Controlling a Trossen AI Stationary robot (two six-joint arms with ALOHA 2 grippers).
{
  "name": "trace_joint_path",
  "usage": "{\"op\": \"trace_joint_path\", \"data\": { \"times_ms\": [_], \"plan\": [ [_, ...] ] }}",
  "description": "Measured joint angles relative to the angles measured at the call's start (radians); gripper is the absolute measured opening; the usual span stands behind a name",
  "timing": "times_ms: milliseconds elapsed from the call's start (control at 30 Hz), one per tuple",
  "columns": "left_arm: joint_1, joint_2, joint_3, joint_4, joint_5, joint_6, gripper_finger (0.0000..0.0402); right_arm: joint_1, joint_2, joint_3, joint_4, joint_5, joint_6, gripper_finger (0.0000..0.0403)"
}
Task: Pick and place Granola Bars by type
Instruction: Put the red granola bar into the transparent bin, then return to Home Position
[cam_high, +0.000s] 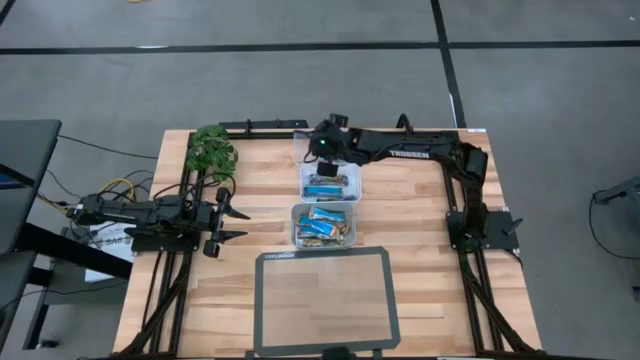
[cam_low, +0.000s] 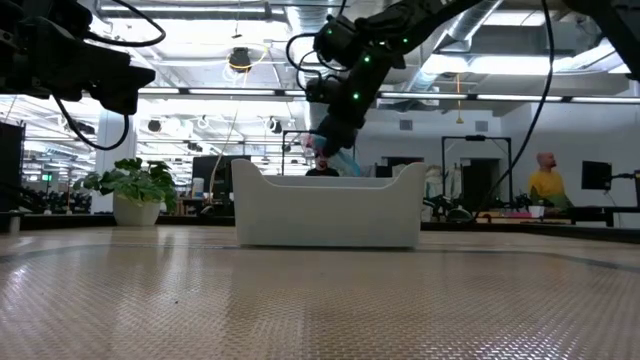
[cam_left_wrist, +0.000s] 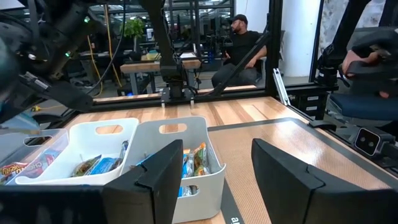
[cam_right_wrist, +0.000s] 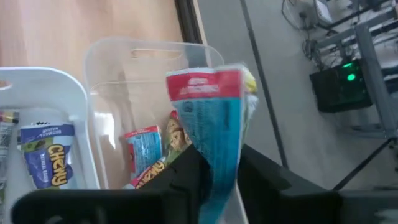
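My right gripper (cam_right_wrist: 217, 171) hangs above a clear bin (cam_right_wrist: 109, 106) at the table's far side, shut on a blue wrapped bar with a red end (cam_right_wrist: 214, 118). That bin holds a few red-and-blue bars (cam_right_wrist: 142, 149). Beside it stand two white bins: the middle one (cam_high: 331, 185) holds blue bars (cam_right_wrist: 46, 155) and the near one (cam_high: 323, 225) holds mixed blue and tan bars. In the low view the right gripper (cam_low: 335, 135) hovers over the white bin wall (cam_low: 328, 212). My left gripper (cam_high: 232, 222) waits open near the table's left side, level with the near bin. My right gripper pinches the blue bar by its lower part (cam_right_wrist: 219, 163) between its two fingers (cam_right_wrist: 186, 174). The bar's red end (cam_right_wrist: 205, 84) sticks out past the fingertips. The bar is lifted clear, over the clear bin.
A green leafy plant (cam_high: 212, 150) stands at the table's far left corner. A black-framed mat (cam_high: 325, 300) lies on the near half of the table. People sit in the room behind (cam_left_wrist: 242, 43). Bare wood lies to the right of the bins (cam_high: 410, 220).
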Motion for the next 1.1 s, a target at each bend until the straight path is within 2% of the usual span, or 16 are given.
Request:
{"op": "trace_joint_path", "data": {
  "times_ms": [267, 433, 667, 867, 967, 1100],
  "plan": [
    [0.0, 0.0, 0.0, 0.0, 0.0, 0.0, 0.0186, -0.012, 0.0, 0.0, -0.035, -0.019, 0.07, 0.016],
    [0.0, 0.0, 0.0, 0.0, 0.0, 0.0, 0.0186, -0.013, 0.0, 0.0, -0.044, -0.062, 0.089, 0.0194],
    [0.0, 0.0, 0.0, 0.0, 0.0, 0.0, 0.0186, -0.007, -0.004, 0.0, -0.06, -0.108, 0.143, 0.0208],
    [0.0, 0.0, 0.0, 0.0, 0.0, 0.0, 0.0186, 0.083, -0.098, -0.005, -0.094, -0.302, 0.224, 0.0205],
    [0.0, 0.0, 0.0, 0.0, 0.0, 0.0, 0.0186, 0.153, -0.181, -0.089, -0.06, -0.35, 0.246, 0.0203],
    [0.0, 0.0, 0.0, 0.0, 0.0, 0.0, 0.0186, 0.252, -0.331, -0.314, 0.12, -0.35, 0.251, 0.0203]
  ]
}}
